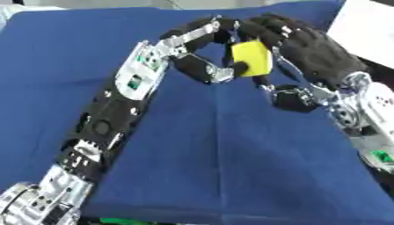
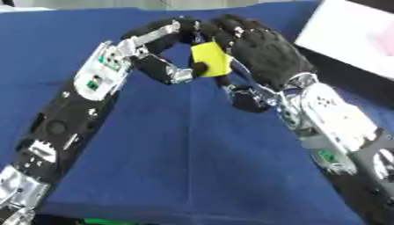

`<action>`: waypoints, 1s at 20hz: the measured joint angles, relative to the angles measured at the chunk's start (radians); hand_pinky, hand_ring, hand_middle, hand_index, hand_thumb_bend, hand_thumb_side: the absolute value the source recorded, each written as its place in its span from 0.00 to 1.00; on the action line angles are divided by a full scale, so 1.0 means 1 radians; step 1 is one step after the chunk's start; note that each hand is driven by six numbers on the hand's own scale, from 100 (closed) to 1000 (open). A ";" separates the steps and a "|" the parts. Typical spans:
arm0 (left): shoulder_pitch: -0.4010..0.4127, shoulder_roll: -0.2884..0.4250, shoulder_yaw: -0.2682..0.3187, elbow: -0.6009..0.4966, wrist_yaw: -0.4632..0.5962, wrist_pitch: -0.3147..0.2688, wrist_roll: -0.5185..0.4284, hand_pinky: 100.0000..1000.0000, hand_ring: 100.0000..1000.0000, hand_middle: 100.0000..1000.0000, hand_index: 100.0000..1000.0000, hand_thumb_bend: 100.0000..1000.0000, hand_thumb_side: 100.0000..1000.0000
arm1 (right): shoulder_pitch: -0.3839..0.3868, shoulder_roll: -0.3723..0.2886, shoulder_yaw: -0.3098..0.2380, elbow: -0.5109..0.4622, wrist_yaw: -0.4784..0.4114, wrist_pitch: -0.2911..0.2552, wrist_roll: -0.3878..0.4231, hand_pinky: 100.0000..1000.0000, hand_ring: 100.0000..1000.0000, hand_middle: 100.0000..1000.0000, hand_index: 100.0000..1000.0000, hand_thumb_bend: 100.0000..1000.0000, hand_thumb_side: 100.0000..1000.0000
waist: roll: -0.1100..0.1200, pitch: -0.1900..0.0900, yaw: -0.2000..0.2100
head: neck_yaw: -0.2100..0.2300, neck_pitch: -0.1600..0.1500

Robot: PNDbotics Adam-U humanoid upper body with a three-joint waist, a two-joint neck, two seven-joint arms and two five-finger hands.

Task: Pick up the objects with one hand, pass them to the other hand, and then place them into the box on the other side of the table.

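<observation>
**Yellow block between both hands, mid-table**

Left hand (image 1: 192, 48) & right hand (image 2: 261, 52) are meeting above the blue cloth (image 1: 254, 167), w/ a yellow block (image 1: 252, 58) between them. Left thumb & fingers are curling round the block; right hand's fingers are open next to it on the other side. A white box (image 2: 346, 37) is lying at the table's right edge, apart from the hands

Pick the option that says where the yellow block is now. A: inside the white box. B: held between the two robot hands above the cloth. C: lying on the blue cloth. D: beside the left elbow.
B: the yellow block sits between the left hand and right hand, the left one curled round it, above the blue cloth.
</observation>
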 measured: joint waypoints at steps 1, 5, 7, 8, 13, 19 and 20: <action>-0.001 0.000 -0.003 0.003 -0.001 -0.003 0.003 0.56 0.30 0.25 0.41 0.00 0.19 | -0.002 -0.001 0.000 0.000 -0.001 0.000 0.003 0.91 0.99 0.88 0.76 0.00 0.01 | 0.000 0.000 0.000 | 0.000 0.000; -0.006 -0.002 -0.009 0.010 -0.009 -0.014 0.014 0.56 0.30 0.25 0.41 0.00 0.19 | -0.002 -0.005 -0.001 0.000 0.001 -0.006 -0.017 0.87 0.93 0.83 0.50 0.00 0.00 | -0.002 0.000 -0.002 | 0.004 0.000; -0.009 -0.003 -0.009 0.012 -0.011 -0.018 0.018 0.56 0.30 0.25 0.41 0.00 0.19 | 0.001 -0.005 -0.001 0.001 0.007 -0.011 -0.051 0.84 0.88 0.79 0.41 0.01 0.00 | -0.002 0.000 -0.004 | 0.005 0.000; -0.010 -0.003 -0.009 0.012 -0.012 -0.020 0.020 0.56 0.30 0.25 0.41 0.00 0.19 | 0.004 -0.005 -0.002 0.002 0.013 -0.015 -0.075 0.82 0.87 0.77 0.39 0.02 0.00 | -0.002 0.000 -0.005 | 0.005 0.000; -0.016 -0.005 -0.008 0.012 -0.014 -0.021 0.021 0.57 0.31 0.27 0.43 0.00 0.19 | 0.014 -0.005 -0.001 0.006 0.068 -0.035 -0.220 0.76 0.80 0.72 0.32 0.11 0.00 | -0.001 0.000 -0.008 | 0.005 0.000; -0.018 -0.005 0.005 0.005 0.004 -0.014 0.014 0.61 0.40 0.37 0.53 0.00 0.27 | 0.028 -0.005 0.000 0.007 0.102 -0.034 -0.322 0.77 0.80 0.73 0.28 0.09 0.00 | 0.000 0.001 -0.011 | 0.001 0.000; -0.017 -0.005 0.008 0.004 0.008 -0.012 0.012 0.61 0.41 0.39 0.54 0.00 0.31 | 0.029 -0.005 0.000 0.007 0.104 -0.035 -0.324 0.77 0.80 0.74 0.28 0.09 0.00 | 0.000 0.001 -0.011 | -0.002 0.000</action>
